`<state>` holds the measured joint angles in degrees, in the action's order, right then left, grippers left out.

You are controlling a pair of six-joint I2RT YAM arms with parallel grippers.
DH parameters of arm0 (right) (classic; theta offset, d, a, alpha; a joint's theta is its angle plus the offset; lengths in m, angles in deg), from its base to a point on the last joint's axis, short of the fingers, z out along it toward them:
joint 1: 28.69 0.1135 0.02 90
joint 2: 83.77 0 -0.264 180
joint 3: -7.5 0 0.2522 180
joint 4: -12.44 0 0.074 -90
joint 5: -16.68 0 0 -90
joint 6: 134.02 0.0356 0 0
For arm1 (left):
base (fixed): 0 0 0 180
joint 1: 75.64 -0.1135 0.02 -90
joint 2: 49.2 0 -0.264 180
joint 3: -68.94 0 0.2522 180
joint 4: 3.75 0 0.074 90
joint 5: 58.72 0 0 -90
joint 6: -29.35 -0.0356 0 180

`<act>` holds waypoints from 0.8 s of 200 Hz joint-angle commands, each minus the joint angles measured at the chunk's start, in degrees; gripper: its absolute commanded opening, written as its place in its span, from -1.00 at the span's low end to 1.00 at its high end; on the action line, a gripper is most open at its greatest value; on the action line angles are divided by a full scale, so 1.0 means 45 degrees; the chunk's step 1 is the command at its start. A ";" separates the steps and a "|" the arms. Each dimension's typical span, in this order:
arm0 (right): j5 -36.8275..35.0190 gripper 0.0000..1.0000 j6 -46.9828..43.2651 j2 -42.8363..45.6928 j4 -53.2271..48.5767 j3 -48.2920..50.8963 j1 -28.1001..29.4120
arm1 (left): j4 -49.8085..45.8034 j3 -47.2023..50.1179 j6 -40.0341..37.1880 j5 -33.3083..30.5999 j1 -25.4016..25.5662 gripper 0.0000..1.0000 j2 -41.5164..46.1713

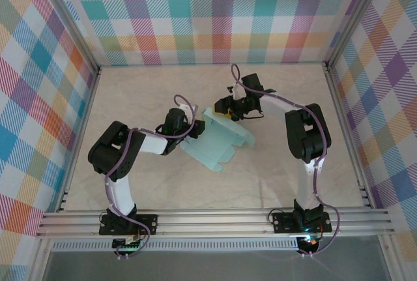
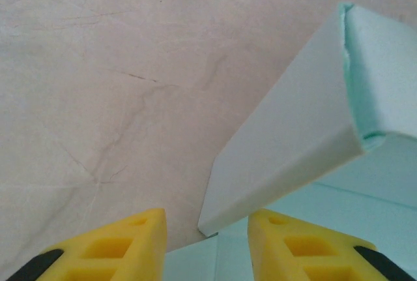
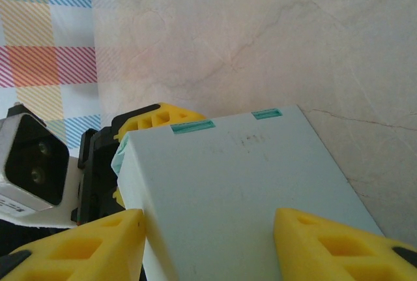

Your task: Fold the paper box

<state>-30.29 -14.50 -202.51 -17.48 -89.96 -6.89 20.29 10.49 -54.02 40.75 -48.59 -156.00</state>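
Left pincer (image 2: 207, 219) stands parted and empty by the paper box (image 2: 293, 144), a creased mint-card sleeve on the marbled desk (image 2: 98, 66). Right pincer (image 3: 208, 216) straddles its smooth panel, grip unclear. Overhead, scalloped flaps show.

A: Operator, what surrounds your cell?
B: You have: plaid walls (image 1: 215, 14), pastel multicolour, on three sides. Tabletop (image 1: 163, 190), pale beige marble pattern, evenly lit. Aluminium rails (image 1: 215, 219) along your near edge.
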 commanded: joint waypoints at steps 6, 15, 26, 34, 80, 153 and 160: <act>0.0478 0.07 0.0072 -0.0504 -0.0074 0.0043 0.0057 | 0.0725 -0.0156 0.0088 0.0902 -0.0125 -0.30 0.0141; 0.0641 0.06 0.0171 -0.0527 0.0015 0.0077 0.0060 | 0.0576 -0.0246 0.0098 0.0892 -0.0113 -0.32 0.0124; 0.0871 0.06 0.0264 -0.0544 0.0101 0.0116 0.0059 | 0.0374 -0.0389 0.0073 0.0936 -0.0112 -0.33 0.0072; 0.1034 0.06 0.0312 -0.0551 0.0191 0.0171 0.0060 | 0.0279 -0.0460 0.0030 0.1008 -0.0112 -0.34 0.0046; 0.2291 0.07 -0.0108 -0.0634 0.0168 0.0023 0.0087 | 0.0255 -0.0314 -0.0147 0.1156 -0.0057 -0.43 0.0287; 0.3087 0.09 -0.1676 -0.0603 -0.1525 -0.0345 0.0670 | 0.0553 0.1550 -0.0209 -0.0166 0.0570 -0.53 0.1720; 0.3071 0.09 -0.1789 -0.0570 -0.1684 -0.0356 0.0716 | 0.0691 0.1806 -0.0191 -0.0284 0.0586 -0.53 0.1881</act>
<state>-19.60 -18.41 -204.30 -20.67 -90.07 -5.09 20.42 15.36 -54.48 41.95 -46.80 -151.13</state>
